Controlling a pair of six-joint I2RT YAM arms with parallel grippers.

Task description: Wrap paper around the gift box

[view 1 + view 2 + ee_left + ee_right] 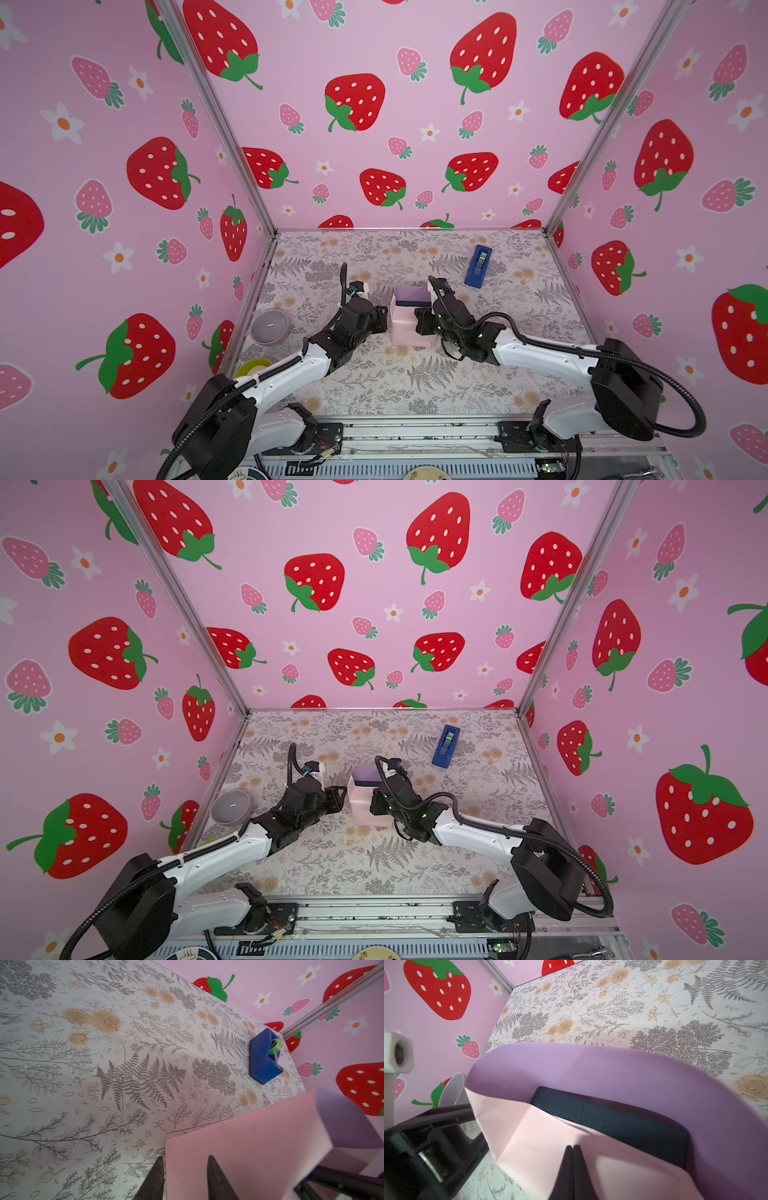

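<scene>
Gift box (612, 1118) sitting mid-table (415, 386), only dark strip showing inside paper (409, 324). Pink face covering near side, lilac face arching over far side. Left gripper (185, 1157) standing at paper's left side, jaws partly spread, straddling pink sheet's edge, not pinching it. Right gripper (573, 1147) coming in from right, jaws fully closed, gripping nothing, tips seemingly pressing pink fold onto box. Blue tape dispenser (478, 266) lying well apart, far right.

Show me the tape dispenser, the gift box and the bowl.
tape dispenser (476, 275): in a top view, on its blue body.
gift box (612, 1120): in the right wrist view, on its uncovered black face.
bowl (269, 328): in a top view, on its grey inside.
</scene>
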